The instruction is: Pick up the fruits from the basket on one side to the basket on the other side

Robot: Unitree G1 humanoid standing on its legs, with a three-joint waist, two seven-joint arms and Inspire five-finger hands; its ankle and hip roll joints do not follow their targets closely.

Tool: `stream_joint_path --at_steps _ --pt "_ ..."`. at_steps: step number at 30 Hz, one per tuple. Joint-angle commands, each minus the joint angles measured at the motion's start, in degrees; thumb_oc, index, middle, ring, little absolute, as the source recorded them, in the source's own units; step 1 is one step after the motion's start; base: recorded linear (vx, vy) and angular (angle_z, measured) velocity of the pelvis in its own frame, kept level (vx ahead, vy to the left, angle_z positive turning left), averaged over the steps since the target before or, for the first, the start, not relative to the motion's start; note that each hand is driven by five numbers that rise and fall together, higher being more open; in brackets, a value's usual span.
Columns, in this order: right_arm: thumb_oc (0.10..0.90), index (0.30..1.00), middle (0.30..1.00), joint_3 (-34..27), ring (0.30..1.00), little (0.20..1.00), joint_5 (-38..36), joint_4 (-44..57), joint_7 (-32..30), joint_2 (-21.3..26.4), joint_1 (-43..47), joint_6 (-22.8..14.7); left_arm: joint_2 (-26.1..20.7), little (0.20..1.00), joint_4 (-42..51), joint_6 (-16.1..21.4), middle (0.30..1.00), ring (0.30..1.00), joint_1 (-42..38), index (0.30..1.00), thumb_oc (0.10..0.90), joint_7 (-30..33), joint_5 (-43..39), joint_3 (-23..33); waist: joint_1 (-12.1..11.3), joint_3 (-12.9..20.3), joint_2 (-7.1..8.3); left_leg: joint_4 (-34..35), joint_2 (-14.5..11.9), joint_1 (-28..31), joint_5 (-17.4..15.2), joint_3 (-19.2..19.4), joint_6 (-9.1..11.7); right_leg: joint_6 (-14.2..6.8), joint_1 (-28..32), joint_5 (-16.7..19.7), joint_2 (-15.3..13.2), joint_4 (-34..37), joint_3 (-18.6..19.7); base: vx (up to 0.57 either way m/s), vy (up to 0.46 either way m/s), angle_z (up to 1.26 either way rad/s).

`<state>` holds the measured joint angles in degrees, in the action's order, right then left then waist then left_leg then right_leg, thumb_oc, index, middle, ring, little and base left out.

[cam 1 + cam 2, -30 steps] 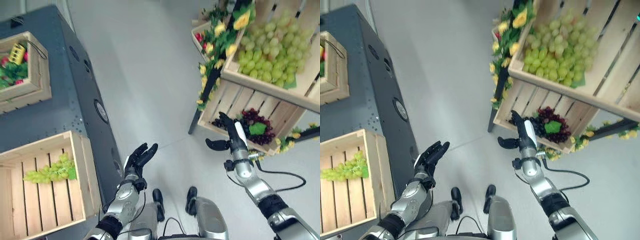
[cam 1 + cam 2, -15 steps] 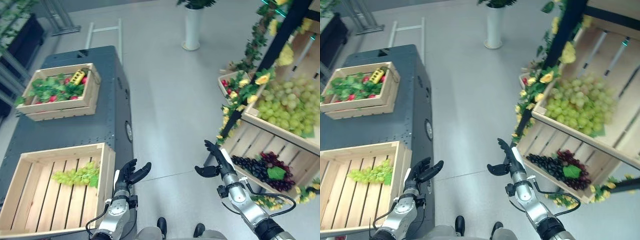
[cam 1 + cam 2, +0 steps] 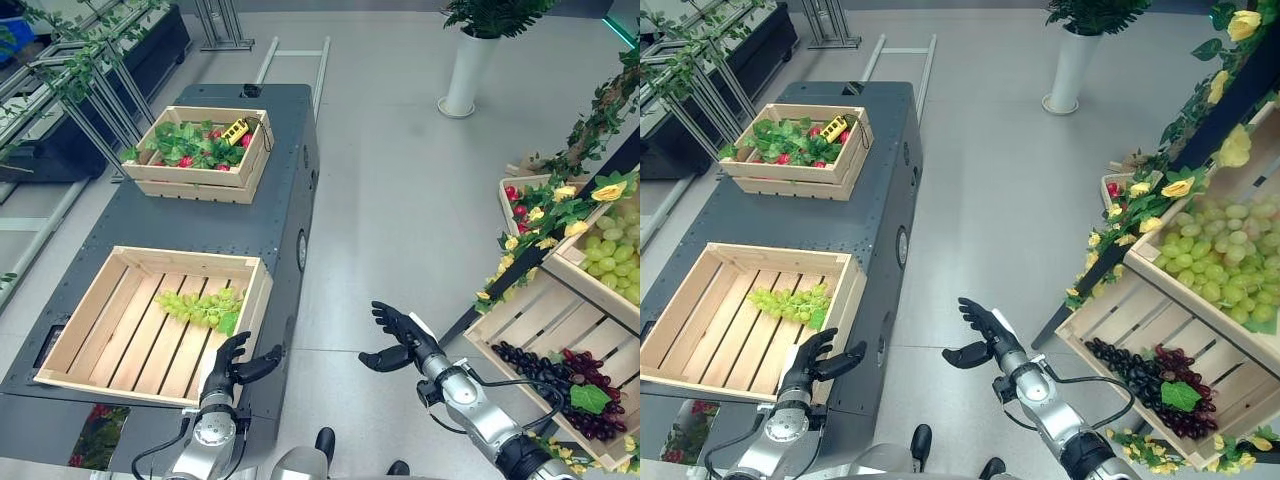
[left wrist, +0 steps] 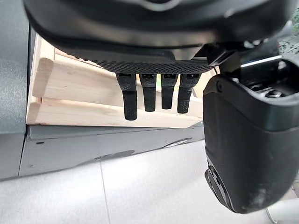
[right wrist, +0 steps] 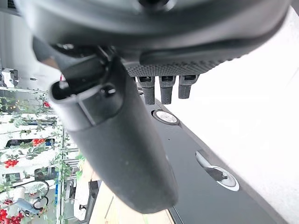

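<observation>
A bunch of green grapes (image 3: 200,306) lies in the near wooden crate (image 3: 160,254) on the grey cart. Dark purple grapes (image 3: 555,375) lie in the low slatted crate (image 3: 520,320) of the shelf on the right, and a heap of green grapes (image 3: 615,255) sits in the crate above it. My left hand (image 3: 232,362) hangs open and empty by the near crate's front corner; in the left wrist view its fingers (image 4: 149,93) reach straight toward the crate's wooden side (image 4: 74,93). Over the floor between cart and shelf, my right hand (image 3: 400,335) is open and empty, fingers (image 5: 166,86) straight.
The grey cart (image 3: 200,220) also bears a far crate (image 3: 195,150) of red fruit and leaves. Yellow flowers (image 3: 560,200) and a dark post edge the shelf. A small crate of red fruit (image 3: 515,190), a white planter (image 3: 462,75) and metal racks (image 3: 80,80) stand around the floor.
The camera has swung, so the cart and both crates now show whole. My right hand has drawn back from the purple grapes crate toward the floor's middle. Both hands stay open and empty.
</observation>
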<state>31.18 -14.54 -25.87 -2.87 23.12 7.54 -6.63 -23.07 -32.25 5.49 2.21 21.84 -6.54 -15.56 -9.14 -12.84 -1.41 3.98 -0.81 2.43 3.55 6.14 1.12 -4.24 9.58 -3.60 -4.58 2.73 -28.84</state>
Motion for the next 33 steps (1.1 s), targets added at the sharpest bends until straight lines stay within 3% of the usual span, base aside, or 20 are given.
stream_joint_path --at_steps 1,2,4,8,9,10,12,13,14,16,17,19,23,27,33 --pt "0.8 0.9 0.9 0.3 0.9 0.9 -3.3 4.2 -1.7 0.1 3.1 -3.8 -5.4 0.9 -0.8 3.4 0.9 0.9 -7.7 0.9 0.8 2.8 4.3 1.8 1.4 -1.0 0.9 -5.9 -4.8 -4.8 -2.6 8.7 3.1 2.3 -1.8 -2.6 -4.2 -5.7 -0.8 0.0 0.127 1.46" --pt "0.8 0.9 0.9 0.5 0.9 0.9 -4.2 3.1 -1.3 0.1 3.6 -4.3 -5.5 0.9 -1.8 3.6 0.9 0.9 -8.7 0.9 0.8 3.3 4.2 1.2 1.4 -1.5 0.8 -4.8 -4.0 -4.8 -2.0 6.7 2.9 2.0 -1.6 -2.7 -4.3 -6.4 0.1 0.07 0.155 1.14" --pt "0.8 0.9 0.9 0.0 0.9 0.9 -5.3 2.2 -0.7 0.3 3.1 -5.0 -5.6 0.9 -3.2 5.2 0.9 0.9 -9.3 0.9 0.8 2.2 4.6 1.6 2.0 -1.4 0.82 -5.6 -4.2 -4.2 -2.8 9.1 2.4 1.1 -1.1 -2.6 -5.1 -6.5 -0.6 0.13 0.214 0.45" --pt "0.8 0.9 0.9 -1.1 0.9 0.9 -4.6 0.7 0.0 -0.9 1.0 -8.0 -6.7 0.9 -0.6 4.6 0.9 0.9 -8.7 0.9 0.8 1.5 5.7 1.2 1.3 -0.4 0.39 -3.6 -2.2 -2.4 -4.0 8.7 0.5 -0.3 0.2 -3.3 -6.2 -7.8 -1.1 0.14 0.189 0.02" --pt "0.8 0.9 0.9 -1.6 0.9 0.9 -4.8 1.3 -0.6 -1.8 0.8 -8.6 -7.2 0.9 0.9 4.0 0.9 0.9 -9.0 0.9 0.8 1.1 7.5 0.6 1.6 -0.6 0.25 -3.2 -0.7 -1.8 -4.9 8.0 -1.2 -1.0 -2.9 -2.5 -7.8 -17.4 0.4 0.13 0.174 0.0" --pt "0.8 0.9 0.9 -1.6 0.9 0.9 -4.8 1.4 -0.7 -1.9 0.7 -8.7 -7.3 0.9 0.9 4.1 0.9 0.9 -9.0 0.9 0.8 1.1 7.7 0.6 1.6 -0.5 0.33 -3.1 -0.5 -1.8 -5.0 8.0 -1.4 -1.2 -3.4 -2.6 -8.1 -18.1 0.7 0.11 0.153 0.02" --pt "0.8 0.9 0.9 -2.0 0.9 0.9 -5.4 3.0 -0.8 -1.5 -0.2 -9.1 -8.4 0.9 1.5 4.5 0.9 0.9 -9.2 0.9 0.8 0.8 8.6 0.1 3.2 -1.6 0.21 -3.1 0.2 -1.0 -5.6 5.9 -2.3 -1.5 -8.4 -2.2 -7.5 -26.1 5.6 0.1 0.004 0.14" --pt "0.8 0.9 0.9 -2.0 0.9 0.9 -5.9 3.7 -1.2 -1.0 -0.7 -9.3 -9.1 0.9 1.4 5.0 0.9 0.9 -10.2 0.9 0.8 0.4 8.3 -1.0 5.0 -2.3 -0.22 -3.0 -0.1 -0.6 -5.2 3.4 -1.8 -0.5 -10.0 -3.1 -5.4 -20.9 10.6 0.1 -0.094 0.28" --pt "0.8 0.9 0.9 -2.0 0.9 0.9 -6.1 3.8 -1.5 -0.7 -0.4 -9.6 -9.5 0.9 1.1 5.7 0.9 0.9 -11.5 0.9 0.8 0.4 7.9 -1.8 6.1 -2.7 -0.58 -3.2 -0.3 -0.8 -5.1 2.0 -1.6 -0.2 -10.4 -2.8 -4.9 -16.9 13.2 0.01 -0.108 0.56" --pt "0.8 0.9 0.9 -1.5 0.9 0.9 -5.6 2.6 -1.5 -0.9 1.9 -10.1 -10.7 0.9 0.9 6.7 0.9 0.9 -15.0 0.9 0.8 1.0 6.5 -3.4 7.3 -3.3 -1.15 -3.2 -0.6 -2.2 -4.6 1.5 -1.7 -0.2 -12.1 1.6 -5.1 -10.9 15.9 -0.1 -0.107 0.8" --pt "0.8 0.9 0.9 -1.2 0.9 0.9 -4.8 1.7 -1.3 -1.2 3.3 -9.6 -11.2 0.9 0.9 6.8 0.9 0.9 -17.2 0.9 0.8 2.1 6.2 -4.9 8.4 -4.2 -0.98 -3.8 -0.5 -2.8 -5.5 1.3 -2.4 -0.3 -14.8 2.0 -4.3 -12.7 18.9 -0.03 -0.224 0.76" --pt "0.8 0.9 0.9 -1.5 0.9 0.9 -5.7 1.4 -1.4 -0.7 4.0 -8.1 -11.0 0.9 2.3 7.5 0.9 0.9 -17.7 0.9 0.8 3.5 10.7 -5.3 8.4 -4.0 -0.27 -3.7 -1.9 -3.3 -4.4 1.8 -1.1 0.0 -11.9 1.1 -3.5 -8.3 17.2 0.1 -0.301 0.82" --pt "0.8 0.9 0.9 -2.6 0.9 0.9 -5.8 0.1 0.9 0.8 3.6 -7.8 -11.5 0.9 2.8 8.8 0.9 0.9 -18.3 0.9 0.8 6.8 14.4 -5.7 8.3 -4.0 0.18 -4.4 -2.9 -3.6 -3.7 2.2 0.1 0.7 -9.5 0.6 -3.4 -6.7 14.9 0.14 -0.109 0.57" --pt "0.8 0.9 0.9 -2.3 0.9 0.9 -5.8 -0.3 0.5 3.2 4.9 -7.2 -14.2 0.9 -0.5 7.9 0.9 0.9 -23.4 0.9 0.8 12.0 17.8 -5.4 8.7 -5.1 -0.24 -5.2 -3.1 -5.5 -3.5 1.3 0.9 1.2 -10.4 -1.0 -3.8 -8.2 13.8 0.07 0.014 0.05" --pt "0.8 0.9 0.9 -0.9 0.9 0.9 -5.4 0.5 0.8 5.6 7.3 -6.9 -21.2 0.9 -13.0 7.7 0.9 0.9 -34.5 0.9 0.8 19.9 23.9 -6.8 10.5 -10.0 -0.62 -8.9 -3.5 -9.8 -3.8 1.5 1.8 2.1 -15.3 -2.8 -4.4 -12.5 14.6 0.0 0.102 -0.04"
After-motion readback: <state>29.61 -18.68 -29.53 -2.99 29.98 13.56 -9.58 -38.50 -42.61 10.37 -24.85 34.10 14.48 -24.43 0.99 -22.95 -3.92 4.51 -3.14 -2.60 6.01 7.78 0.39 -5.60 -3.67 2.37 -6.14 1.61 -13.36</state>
